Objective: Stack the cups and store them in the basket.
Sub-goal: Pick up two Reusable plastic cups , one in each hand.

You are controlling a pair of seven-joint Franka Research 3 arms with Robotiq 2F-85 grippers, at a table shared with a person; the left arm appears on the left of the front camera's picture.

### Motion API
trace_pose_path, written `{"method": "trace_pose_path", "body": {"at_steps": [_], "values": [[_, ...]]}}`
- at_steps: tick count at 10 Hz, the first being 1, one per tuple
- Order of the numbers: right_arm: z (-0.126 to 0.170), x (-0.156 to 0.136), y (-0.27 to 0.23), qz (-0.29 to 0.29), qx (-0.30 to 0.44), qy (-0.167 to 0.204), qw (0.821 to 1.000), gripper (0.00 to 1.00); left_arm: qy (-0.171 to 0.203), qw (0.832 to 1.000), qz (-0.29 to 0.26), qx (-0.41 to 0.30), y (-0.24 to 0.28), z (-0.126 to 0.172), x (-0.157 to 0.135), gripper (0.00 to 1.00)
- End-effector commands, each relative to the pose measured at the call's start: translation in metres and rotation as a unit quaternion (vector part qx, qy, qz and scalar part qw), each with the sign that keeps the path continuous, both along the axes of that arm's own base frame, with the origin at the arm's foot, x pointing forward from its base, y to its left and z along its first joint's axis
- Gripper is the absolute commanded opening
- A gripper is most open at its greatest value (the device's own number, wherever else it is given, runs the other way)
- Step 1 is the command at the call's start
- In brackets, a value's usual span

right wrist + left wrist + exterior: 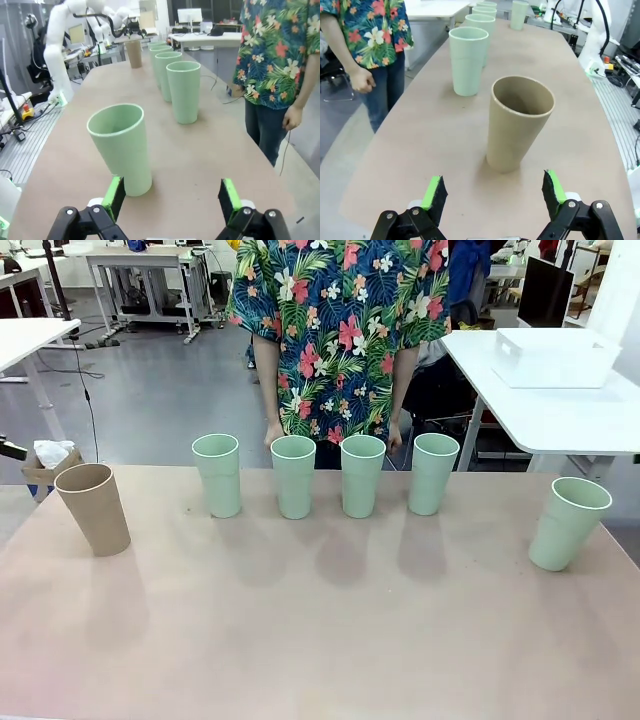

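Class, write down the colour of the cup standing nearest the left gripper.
Tan-brown; the cup shows best in the left wrist view, before the left gripper.

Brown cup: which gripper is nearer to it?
Left. The left gripper sits just short of the brown cup, fingers open toward it; the right gripper is at the row's other end, by the last green cup.

In the left wrist view the nearest mint cup covers much of those behind it. The front view's top edge cuts off the person above the chest.
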State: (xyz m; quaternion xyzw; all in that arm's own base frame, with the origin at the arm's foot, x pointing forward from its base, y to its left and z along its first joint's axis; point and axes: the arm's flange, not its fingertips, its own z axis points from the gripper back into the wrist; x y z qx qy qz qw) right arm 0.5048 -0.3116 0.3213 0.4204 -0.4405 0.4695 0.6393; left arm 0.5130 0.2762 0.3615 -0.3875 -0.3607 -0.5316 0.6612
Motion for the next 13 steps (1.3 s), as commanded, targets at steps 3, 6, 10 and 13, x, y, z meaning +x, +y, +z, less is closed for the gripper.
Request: {"method": "trace_pose_path", "body": {"at_steps": [3, 6, 10, 13], "values": [[-0.018, -0.009, 0.013, -0.040, 0.028, -0.040, 0.998, 1.00, 0.030, 0.999, 0.020, -0.027, 0.008, -0.024, 0.011, 1.00], [-0.029, -0.004, 0.007, -0.013, 0.002, -0.012, 1.000, 1.00, 0.018, 1.000, 0.005, -0.007, 0.006, -0.026, 0.006, 1.00], [-0.029, -0.004, 0.007, -0.013, 0.002, -0.012, 1.000, 1.00, 0.018, 1.000, 0.005, -0.007, 0.006, -0.026, 0.006, 1.00], [-0.040, -0.008, 0.018, 0.014, 0.039, -0.031, 0.999, 1.00, 0.028, 0.999, -0.010, -0.016, 0.001, -0.042, 0.012, 1.00]]}}
